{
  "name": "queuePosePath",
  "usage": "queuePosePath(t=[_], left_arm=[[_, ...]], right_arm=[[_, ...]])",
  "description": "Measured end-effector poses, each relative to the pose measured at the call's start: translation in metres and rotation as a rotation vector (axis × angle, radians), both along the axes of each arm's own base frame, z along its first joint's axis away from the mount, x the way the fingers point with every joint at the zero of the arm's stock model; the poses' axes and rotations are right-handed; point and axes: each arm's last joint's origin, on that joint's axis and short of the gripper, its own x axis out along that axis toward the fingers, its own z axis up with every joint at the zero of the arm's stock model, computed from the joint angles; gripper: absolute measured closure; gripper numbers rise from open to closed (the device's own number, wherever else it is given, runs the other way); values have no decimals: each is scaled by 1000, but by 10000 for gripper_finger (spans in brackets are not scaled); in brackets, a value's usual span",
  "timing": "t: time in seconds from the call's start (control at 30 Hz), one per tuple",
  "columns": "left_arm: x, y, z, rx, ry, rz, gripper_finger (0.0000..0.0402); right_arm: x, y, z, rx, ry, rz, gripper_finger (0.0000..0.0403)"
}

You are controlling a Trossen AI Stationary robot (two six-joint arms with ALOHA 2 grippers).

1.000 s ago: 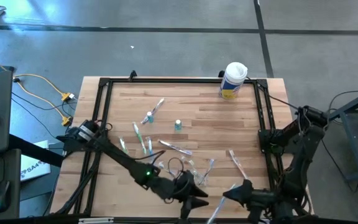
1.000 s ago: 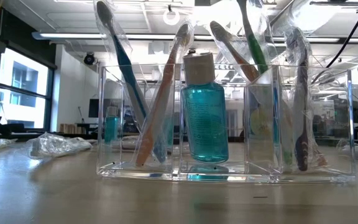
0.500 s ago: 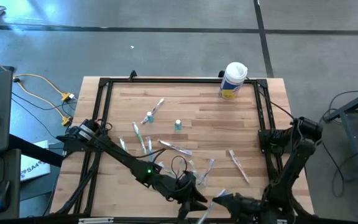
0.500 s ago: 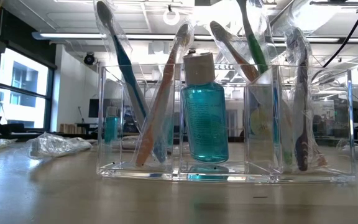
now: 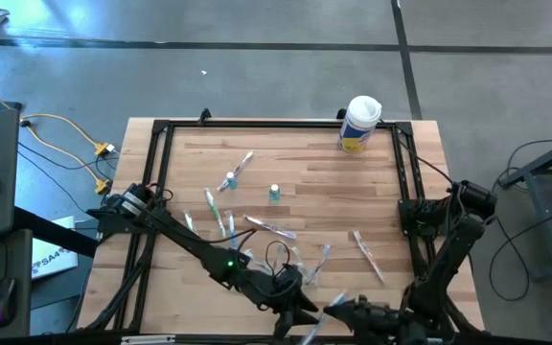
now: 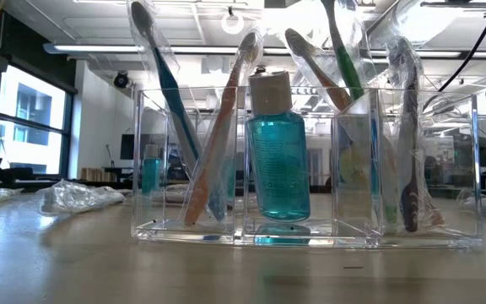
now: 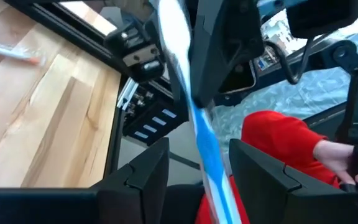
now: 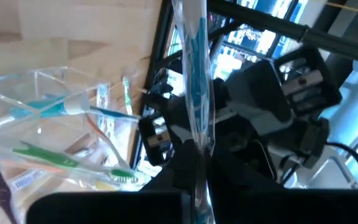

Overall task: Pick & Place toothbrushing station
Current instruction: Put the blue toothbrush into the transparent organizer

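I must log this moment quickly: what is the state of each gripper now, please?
Left gripper: open, its fingers either side of the wrapped blue toothbrush, not gripping it.
Right gripper: shut on the wrapped blue toothbrush.

The low view crops the head of the green toothbrush (image 6: 146, 34) standing in the clear holder (image 6: 306, 228).

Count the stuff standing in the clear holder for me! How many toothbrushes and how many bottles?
In the holder:
Toothbrushes: 5
Bottles: 1
Total: 6
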Motion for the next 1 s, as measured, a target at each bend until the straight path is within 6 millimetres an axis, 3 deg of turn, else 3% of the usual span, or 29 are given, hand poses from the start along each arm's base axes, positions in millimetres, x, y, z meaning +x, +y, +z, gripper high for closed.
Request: queuePosePath(t=[0.37, 1.0], left_arm=[[0, 0, -1, 27, -2, -2, 233], [0, 0, -1, 31, 1, 1, 233]], right_arm=[[24, -17, 0, -28, 10, -57, 388], [26, -18, 1, -27, 10, -62, 388]])
